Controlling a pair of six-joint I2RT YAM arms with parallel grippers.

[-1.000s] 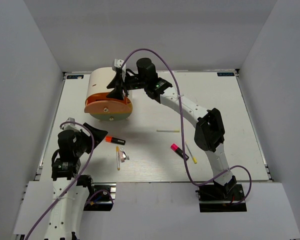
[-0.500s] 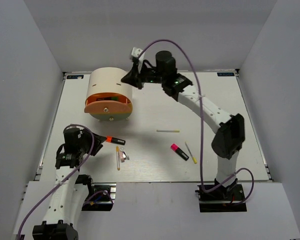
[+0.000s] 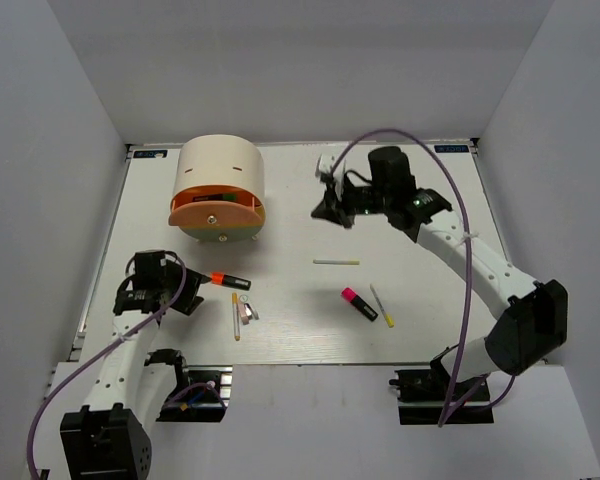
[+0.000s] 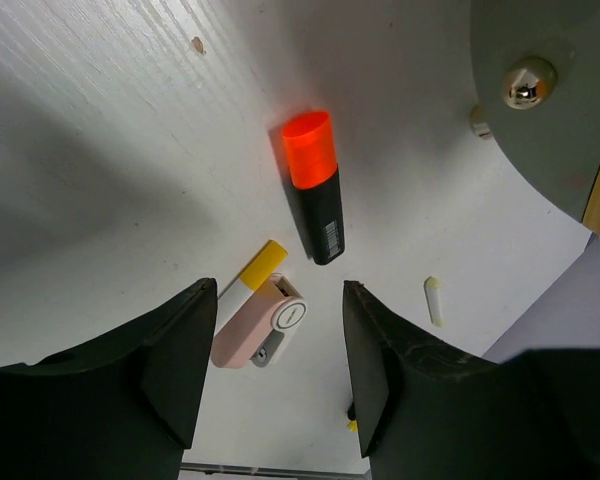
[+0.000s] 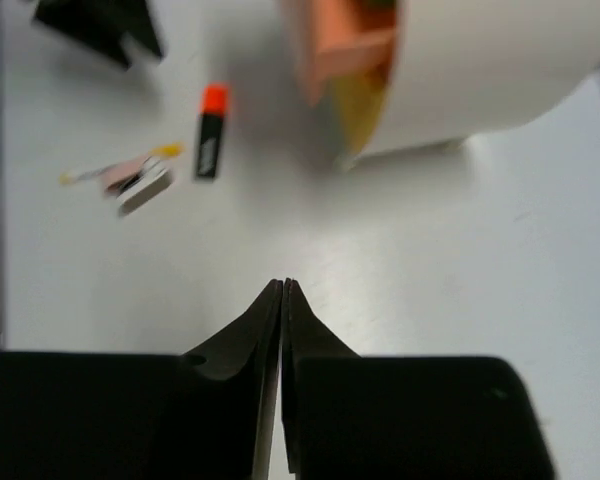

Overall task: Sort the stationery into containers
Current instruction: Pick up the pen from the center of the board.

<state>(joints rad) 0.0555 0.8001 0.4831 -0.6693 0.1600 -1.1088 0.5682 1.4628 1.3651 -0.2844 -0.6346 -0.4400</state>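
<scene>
The cream cabinet [image 3: 220, 170] lies at the back left, its orange drawer [image 3: 217, 210] pulled out. An orange-capped marker [image 3: 230, 281] [image 4: 313, 185] lies just right of my left gripper [image 3: 187, 292] [image 4: 280, 370], which is open and holds nothing. A pink clip [image 4: 258, 322] and a yellow-and-white pencil [image 4: 250, 278] lie on the table under its fingers. My right gripper [image 3: 330, 212] [image 5: 282, 285] is shut and empty, hovering right of the cabinet [image 5: 480, 60]. A white stick [image 3: 336, 262], a pink-capped marker [image 3: 359, 304] and a yellow stick [image 3: 382, 306] lie mid-table.
The white table [image 3: 430, 200] ends in grey walls at the back and sides. A grey-green drawer front with a metal knob [image 4: 527, 82] shows in the left wrist view. The right arm's elbow [image 3: 525, 325] hangs over the table's right front corner.
My right gripper has left the cabinet's top, swung right and down over the table, and gone shut. My left gripper has come down beside the orange-capped marker.
</scene>
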